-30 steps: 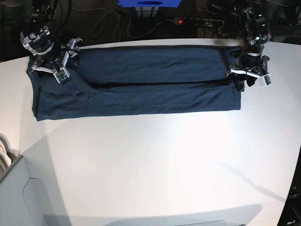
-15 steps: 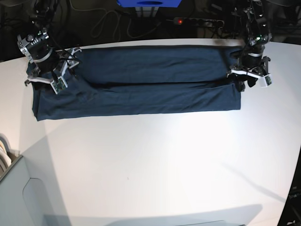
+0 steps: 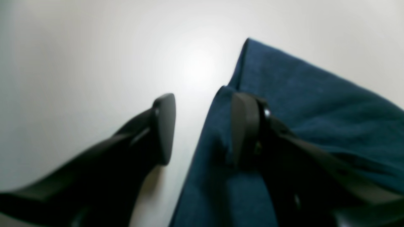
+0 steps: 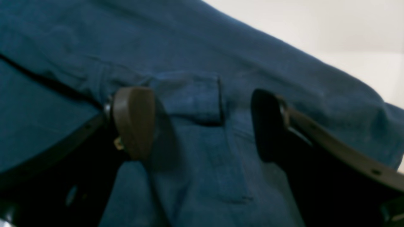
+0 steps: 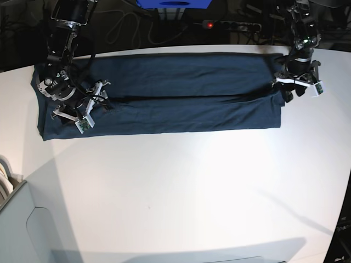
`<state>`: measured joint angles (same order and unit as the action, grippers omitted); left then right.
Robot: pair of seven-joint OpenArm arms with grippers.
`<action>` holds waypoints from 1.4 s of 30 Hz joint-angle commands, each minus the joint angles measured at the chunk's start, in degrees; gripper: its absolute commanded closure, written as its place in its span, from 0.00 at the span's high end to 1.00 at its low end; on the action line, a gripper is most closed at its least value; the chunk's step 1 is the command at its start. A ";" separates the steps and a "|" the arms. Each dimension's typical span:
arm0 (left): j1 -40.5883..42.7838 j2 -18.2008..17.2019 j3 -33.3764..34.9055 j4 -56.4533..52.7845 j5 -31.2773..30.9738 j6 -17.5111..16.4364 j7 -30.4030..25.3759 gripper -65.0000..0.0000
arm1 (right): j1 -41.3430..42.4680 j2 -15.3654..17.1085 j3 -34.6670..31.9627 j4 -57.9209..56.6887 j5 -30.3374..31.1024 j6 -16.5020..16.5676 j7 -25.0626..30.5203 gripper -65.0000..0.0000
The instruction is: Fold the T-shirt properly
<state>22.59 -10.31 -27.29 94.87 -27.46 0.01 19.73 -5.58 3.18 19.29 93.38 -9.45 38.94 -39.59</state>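
Observation:
The dark navy T-shirt (image 5: 181, 93) lies as a long folded band across the far part of the white table (image 5: 181, 192). My right gripper (image 5: 82, 109) is over the shirt's left end. In the right wrist view it (image 4: 200, 123) is open, both fingers well above the cloth (image 4: 284, 78) with a small folded flap (image 4: 189, 97) between them. My left gripper (image 5: 293, 87) is at the shirt's right end. In the left wrist view it (image 3: 202, 126) is open and straddles the cloth edge: one finger (image 3: 164, 126) over bare table, the other (image 3: 243, 126) above the shirt (image 3: 315, 104).
A power strip with a red light (image 5: 230, 24), cables and a blue box (image 5: 174, 3) lie behind the table's far edge. A pale grey object (image 5: 13, 219) stands at the front left corner.
My right gripper has moved from the shirt's far left corner forward and inward over the cloth. My left gripper has shifted slightly back at the right end. The shirt lies as before.

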 commanded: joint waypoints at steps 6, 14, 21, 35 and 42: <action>1.37 -0.46 -0.36 1.09 -0.27 -0.05 -1.40 0.43 | 0.09 -1.29 -1.13 1.34 0.88 1.06 1.04 0.71; 2.25 -0.46 -0.45 1.09 -0.27 -0.05 -1.66 0.43 | -3.16 -1.91 -2.89 3.36 0.88 1.06 1.04 0.70; 2.16 -0.46 -0.45 1.09 -0.27 -0.05 -1.66 0.43 | -9.05 -1.64 -7.46 12.07 0.88 1.06 1.04 0.70; 2.16 0.24 -0.45 1.09 -0.27 -0.05 -1.66 0.43 | -15.65 0.82 -9.57 22.70 0.44 1.06 1.04 0.70; 2.86 0.68 -0.36 1.09 -0.27 -0.05 -1.66 0.43 | -10.46 1.52 -6.23 20.59 0.35 1.06 1.04 0.70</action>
<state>25.15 -9.02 -27.44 94.91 -27.46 -0.01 19.38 -16.38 4.51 12.67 113.23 -9.37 38.94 -39.42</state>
